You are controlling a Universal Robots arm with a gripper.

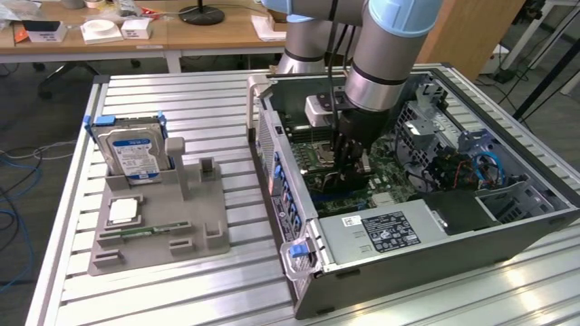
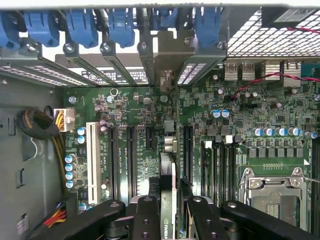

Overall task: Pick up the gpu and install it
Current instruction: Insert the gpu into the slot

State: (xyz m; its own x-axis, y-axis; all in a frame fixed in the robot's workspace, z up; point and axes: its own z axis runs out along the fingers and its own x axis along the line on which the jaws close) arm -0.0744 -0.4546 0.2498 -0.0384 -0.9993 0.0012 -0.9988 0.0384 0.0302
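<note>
My gripper (image 1: 350, 168) is down inside the open computer case (image 1: 299, 272), over the green motherboard (image 1: 385, 170). It is shut on the gpu (image 2: 168, 165), a thin dark card seen edge-on between the black fingers (image 2: 148, 215) in the wrist view. The card runs along an expansion slot. Its metal bracket (image 2: 166, 60) stands at the row of rear slot openings with blue latches (image 2: 120, 25). In the exterior view the gpu (image 1: 352, 185) is a dark shape just under the gripper, close to the board. Whether the card's edge sits in the slot is hidden.
A grey fixture (image 1: 186, 234) on the table at the exterior view's left holds an upright hard drive (image 1: 134, 153), a square chip (image 1: 123, 210) and a green memory stick (image 1: 145, 232). The power supply (image 1: 385, 231), the drive cage (image 1: 435, 129), the CPU socket (image 2: 272, 200) and a cable bundle (image 2: 37, 125) crowd the case.
</note>
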